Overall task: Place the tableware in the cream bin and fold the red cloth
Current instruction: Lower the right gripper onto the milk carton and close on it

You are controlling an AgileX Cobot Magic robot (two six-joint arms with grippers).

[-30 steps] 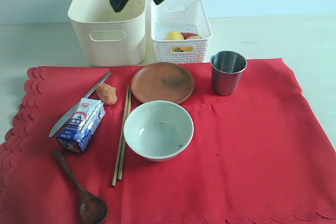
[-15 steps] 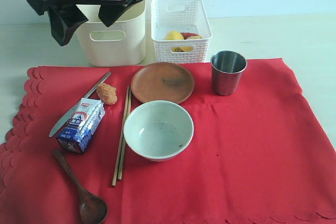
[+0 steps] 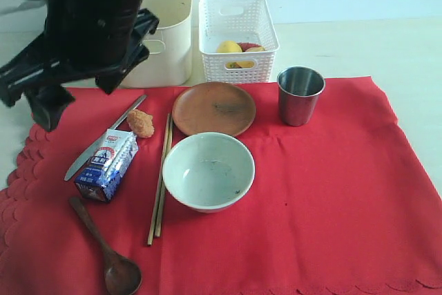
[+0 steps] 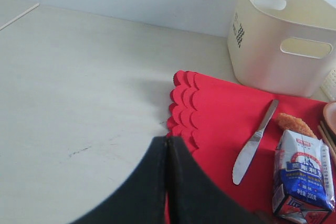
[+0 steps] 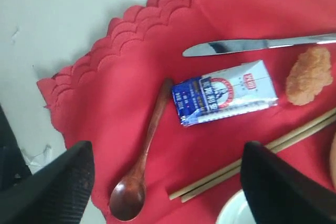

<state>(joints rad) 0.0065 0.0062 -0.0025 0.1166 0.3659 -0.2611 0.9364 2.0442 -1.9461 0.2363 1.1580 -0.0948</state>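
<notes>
All the tableware lay out on the red cloth (image 3: 331, 191), none of it lifted: the white bowl (image 3: 208, 170) near the middle, the brown plate (image 3: 213, 108) just behind it, the steel cup (image 3: 300, 94) off to the right, the chopsticks (image 3: 161, 177) beside the bowl, and the knife (image 4: 254, 142) and wooden spoon (image 5: 142, 161) on the left, either side of a milk carton (image 3: 107, 164) and a fried morsel (image 3: 141, 123). The cream bin (image 3: 173, 39) stood behind the cloth's far left corner, next to a white basket (image 3: 238, 29) of fruit and half hidden by a black arm (image 3: 97, 18). The right gripper (image 5: 167, 149) hung above the left part of the cloth with its jaws spread wide and nothing between them, the spoon and carton directly under its camera. The left gripper (image 4: 168, 145) had its jaws pressed together, empty, over the bare tabletop (image 4: 79, 77) just beside the scalloped edge. This looked like the approach to a first pick-up, probably the spoon or the knife. The next move would call for setting the open jaws across the slim handle, clear of the carton, and going low enough to catch a flat thing without pinching the fabric. Folding had to wait until the cloth was cleared.
</notes>
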